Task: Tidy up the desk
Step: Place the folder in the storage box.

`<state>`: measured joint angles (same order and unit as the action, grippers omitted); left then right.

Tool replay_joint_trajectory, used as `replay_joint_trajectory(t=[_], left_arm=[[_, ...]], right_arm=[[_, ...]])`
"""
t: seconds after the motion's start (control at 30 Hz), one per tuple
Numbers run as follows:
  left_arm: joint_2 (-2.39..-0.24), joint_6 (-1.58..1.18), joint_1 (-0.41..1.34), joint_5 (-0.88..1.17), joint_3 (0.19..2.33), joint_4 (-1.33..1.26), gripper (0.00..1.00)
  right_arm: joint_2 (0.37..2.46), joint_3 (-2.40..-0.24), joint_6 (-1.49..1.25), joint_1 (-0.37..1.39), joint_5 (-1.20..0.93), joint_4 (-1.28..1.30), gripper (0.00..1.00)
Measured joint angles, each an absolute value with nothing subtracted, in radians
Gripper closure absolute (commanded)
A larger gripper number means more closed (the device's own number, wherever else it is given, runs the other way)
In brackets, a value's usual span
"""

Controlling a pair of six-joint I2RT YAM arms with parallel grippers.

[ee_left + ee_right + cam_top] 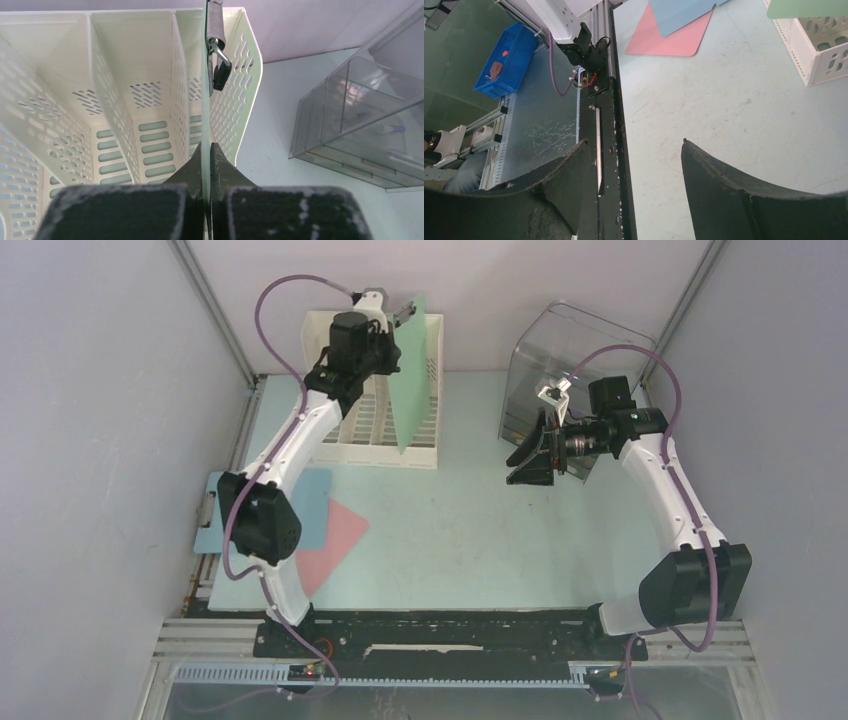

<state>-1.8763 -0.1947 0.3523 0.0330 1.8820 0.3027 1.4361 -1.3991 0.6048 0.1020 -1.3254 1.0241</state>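
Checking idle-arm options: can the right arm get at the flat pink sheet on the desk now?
Probably yes: the right claw is open and the mint-green desk between it and the flat pink sheet lies bare. The flat blue sheet overlaps one edge, and the left arm's elbow hangs close.

Desk (480, 540): large pale mint-green rectangular tabletop, flat and level, metal-framed edges, surface lightly scuffed toward right.
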Motion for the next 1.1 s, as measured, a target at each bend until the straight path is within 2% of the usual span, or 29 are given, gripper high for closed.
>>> replay_joint_trajectory(t=[0.2, 0.43, 1.1], left_arm=[[-1.696, -0.174, 0.353, 0.030, 1.578, 0.036, 1.00], [-1.652, -0.163, 0.358, 0.036, 1.402, -0.260, 1.00], [-1.716, -0.104, 0.428, -0.073, 1.254, -0.795, 1.00]], right_arm=[[1.436, -1.399, 0.604, 0.101, -1.325, 1.025, 0.25], [1.433, -1.399, 0.605, 0.098, -1.325, 1.028, 0.26], [1.432, -1.399, 0.616, 0.093, -1.325, 1.028, 0.25]])
